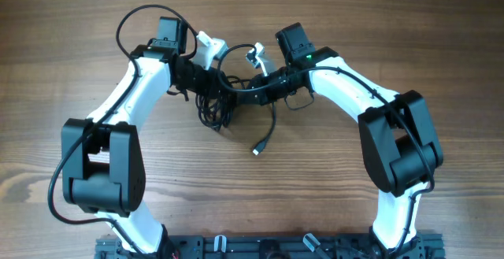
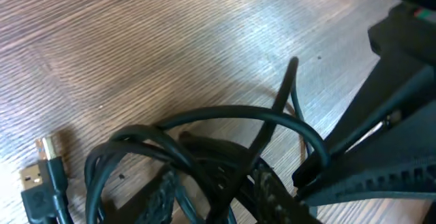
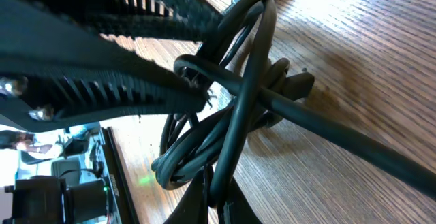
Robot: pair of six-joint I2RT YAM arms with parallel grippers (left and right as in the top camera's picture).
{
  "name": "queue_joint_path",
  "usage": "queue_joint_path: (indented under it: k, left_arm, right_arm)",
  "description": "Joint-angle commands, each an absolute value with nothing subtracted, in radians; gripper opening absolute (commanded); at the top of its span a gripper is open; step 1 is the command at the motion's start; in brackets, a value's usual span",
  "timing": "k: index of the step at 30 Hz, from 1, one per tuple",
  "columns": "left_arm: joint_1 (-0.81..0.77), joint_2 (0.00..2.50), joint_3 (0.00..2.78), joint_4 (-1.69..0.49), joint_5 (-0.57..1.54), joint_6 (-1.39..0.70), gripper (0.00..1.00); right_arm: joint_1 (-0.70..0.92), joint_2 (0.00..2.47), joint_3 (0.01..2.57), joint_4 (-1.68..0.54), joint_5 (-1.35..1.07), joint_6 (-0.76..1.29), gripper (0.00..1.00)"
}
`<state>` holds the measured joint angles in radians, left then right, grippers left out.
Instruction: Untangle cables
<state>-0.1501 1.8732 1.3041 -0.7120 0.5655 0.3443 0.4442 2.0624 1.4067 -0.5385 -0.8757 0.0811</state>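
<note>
**Working the knot**

I judge I'm at the teasing-apart step. My right tool (image 3: 199,96) is clamped shut on a strand of the cables (image 1: 214,109), which lie bunched mid-bench (image 1: 378,23) between both arms. My left tool (image 1: 206,84) reaches in low alongside; it is still partly open. The next move calls for closing the left tool on the cable, gently.
</note>
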Motion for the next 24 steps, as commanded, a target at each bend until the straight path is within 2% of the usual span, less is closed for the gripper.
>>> queue_joint_path:
  k: [1,13,24]
  left_arm:
    - [-0.155,1.846,1.309,-0.715,0.587,0.413,0.38]
    - [-0.155,1.846,1.309,-0.685,0.717,0.412,0.4]
    - [-0.195,1.846,1.309,-0.666,0.675,0.413,0.39]
  right_arm:
    - [0.453,2.078,1.4,-0.532,-0.928,0.064,0.04]
    - [0.453,2.078,1.4,-0.533,-0.945,0.064,0.04]
    - [0.453,2.078,1.4,-0.533,-0.945,0.063,0.04]
